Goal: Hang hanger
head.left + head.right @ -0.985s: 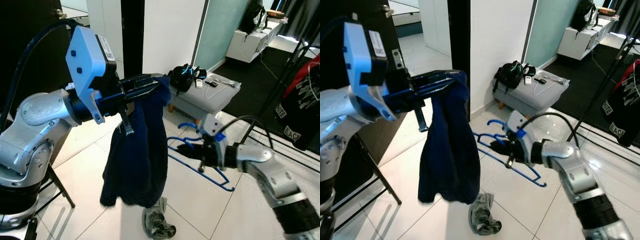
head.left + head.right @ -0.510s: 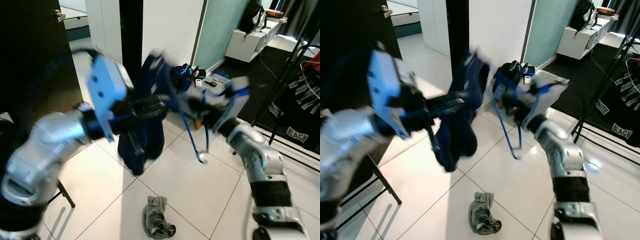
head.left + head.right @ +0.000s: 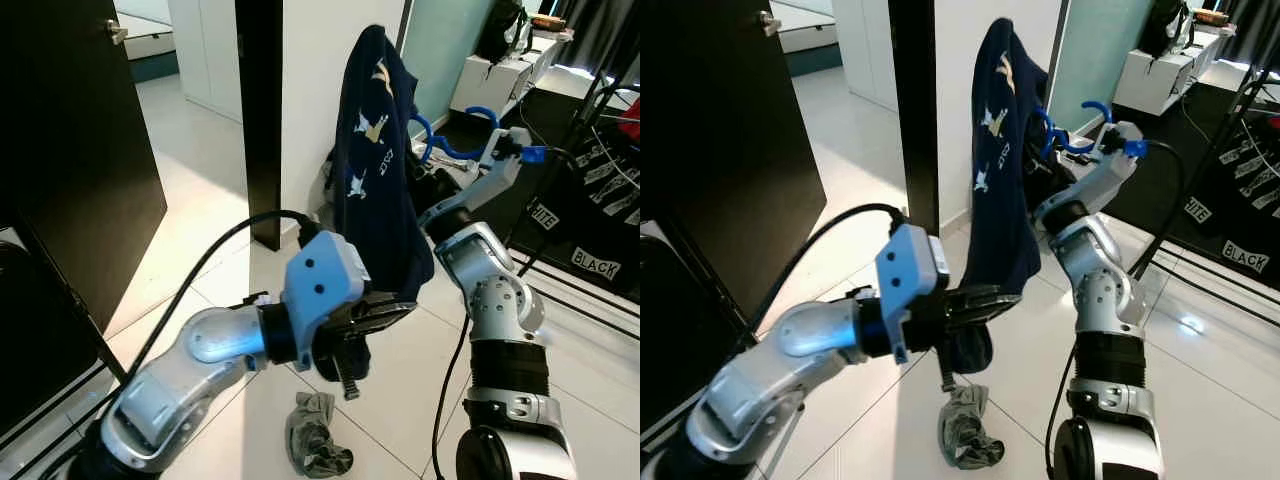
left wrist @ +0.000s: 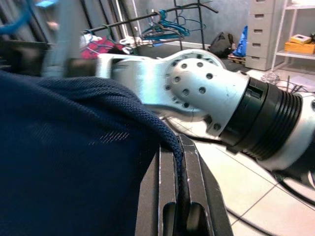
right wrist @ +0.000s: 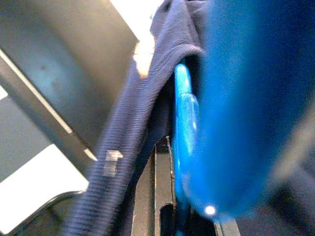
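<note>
Blue hanger (image 3: 1065,135) raised high at right, clamped in right gripper (image 5: 170,216) jaws. Navy garment (image 3: 375,170) draped over it, hem pinched by left gripper (image 4: 179,216). Hanging on rack (image 3: 585,110) at far right not yet done.

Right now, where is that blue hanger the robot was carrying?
The blue hanger is raised high at the robot's right gripper, right of centre in the eye views. It sits just behind the navy shirt, whose lower edge the left gripper pinches.
</note>
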Controlling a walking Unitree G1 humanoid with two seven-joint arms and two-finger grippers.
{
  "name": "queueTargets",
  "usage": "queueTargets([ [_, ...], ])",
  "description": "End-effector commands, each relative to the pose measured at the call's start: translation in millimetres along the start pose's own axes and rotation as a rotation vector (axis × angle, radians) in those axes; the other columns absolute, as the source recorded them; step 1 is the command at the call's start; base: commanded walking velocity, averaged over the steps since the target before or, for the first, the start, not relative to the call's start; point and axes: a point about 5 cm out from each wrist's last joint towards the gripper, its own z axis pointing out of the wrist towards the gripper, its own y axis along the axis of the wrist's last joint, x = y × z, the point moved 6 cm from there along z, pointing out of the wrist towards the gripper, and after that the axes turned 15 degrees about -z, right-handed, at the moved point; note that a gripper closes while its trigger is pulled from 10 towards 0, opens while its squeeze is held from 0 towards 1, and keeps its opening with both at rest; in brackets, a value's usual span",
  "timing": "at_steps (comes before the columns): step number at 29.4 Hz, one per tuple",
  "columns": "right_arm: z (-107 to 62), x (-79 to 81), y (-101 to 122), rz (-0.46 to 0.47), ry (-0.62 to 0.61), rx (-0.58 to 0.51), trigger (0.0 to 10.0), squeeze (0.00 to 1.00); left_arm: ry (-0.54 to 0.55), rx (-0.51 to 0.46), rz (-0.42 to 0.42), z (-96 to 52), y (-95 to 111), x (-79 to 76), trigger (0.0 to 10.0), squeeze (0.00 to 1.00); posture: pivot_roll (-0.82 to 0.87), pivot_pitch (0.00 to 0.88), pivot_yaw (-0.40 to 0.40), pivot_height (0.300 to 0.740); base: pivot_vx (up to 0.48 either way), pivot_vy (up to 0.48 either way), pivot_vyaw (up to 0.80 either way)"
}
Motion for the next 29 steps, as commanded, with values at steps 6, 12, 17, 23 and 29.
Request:
queueTargets([
  [6,11.2,18.5,22,0.192,-0.016,-0.118,10.0,0.0,0.006,0.046,0.017,10.0,-20,-1.8,10.0,0.0,0.04,0.0,-0.036,0.74,0.0,0.0,0.0],
  [12,16.8,1.5,33,0.43,-0.116,-0.182,10.0,0.0,0.032,0.099,0.058,4.3,-33,3.5,10.0,0.0,0.04,0.0,-0.038,0.74,0.0,0.0,0.0],
  [17,18.1,13.5,34,0.485,-0.028,-0.159,10.0,0.0,0.108,0.126,0.115,-8.9,-32,24.7,10.0,0.0,0.04,0.0,-0.045,0.74,0.0,0.0,0.0],
  [23,9.7,45.2,20,0.349,0.151,-0.049,10.0,0.0,0.306,0.128,0.25,-47.1,-4,81.3,10.0,0.0,0.04,0.0,-0.046,0.74,0.0,0.0,0.0],
  [29,3.0,63.5,1,0.085,0.224,0.063,10.0,0.0,0.495,0.051,0.415,-87.4,56,126.0,10.0,0.0,0.04,0.0,-0.049,0.74,0.0,0.0,0.0],
])
